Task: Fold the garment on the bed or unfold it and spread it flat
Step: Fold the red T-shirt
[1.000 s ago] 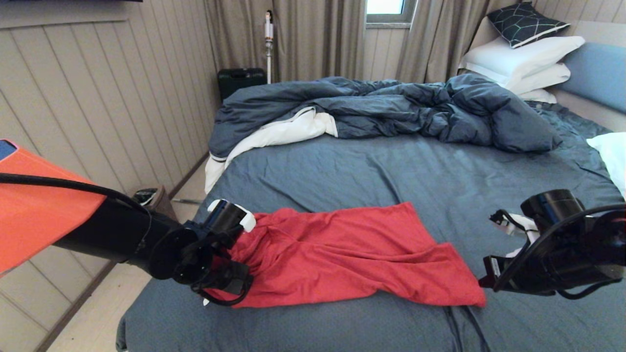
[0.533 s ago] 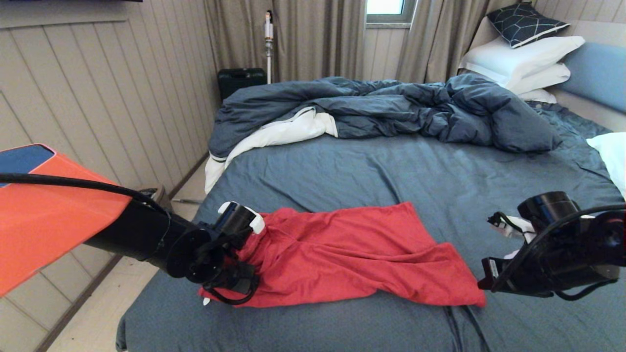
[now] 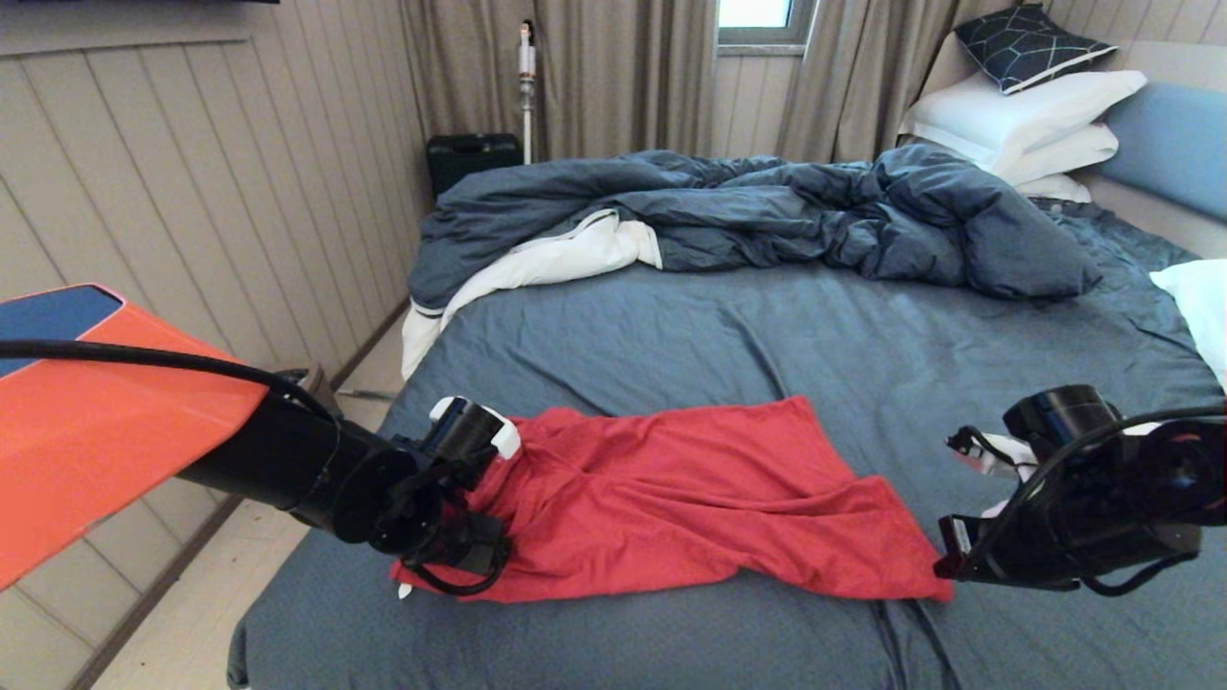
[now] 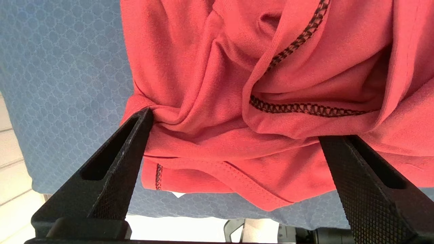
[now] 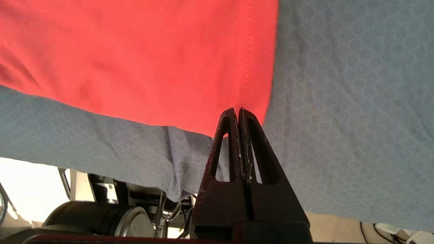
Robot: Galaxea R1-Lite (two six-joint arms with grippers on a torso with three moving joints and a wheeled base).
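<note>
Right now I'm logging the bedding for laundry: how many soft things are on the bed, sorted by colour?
Red: 1, the garment.
Dark blue: 2, the duvet and a patterned cushion.
White: 4, three stacked pillows and one pillow at the right edge.
Total: 7

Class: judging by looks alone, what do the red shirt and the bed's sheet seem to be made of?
Red shirt: thin, soft knit, probably cotton jersey; it bunches into limp folds and shows overlock-stitched seams. Sheet: matte blue-grey woven fabric, likely cotton or a blend, with a faint honeycomb pattern.
</note>
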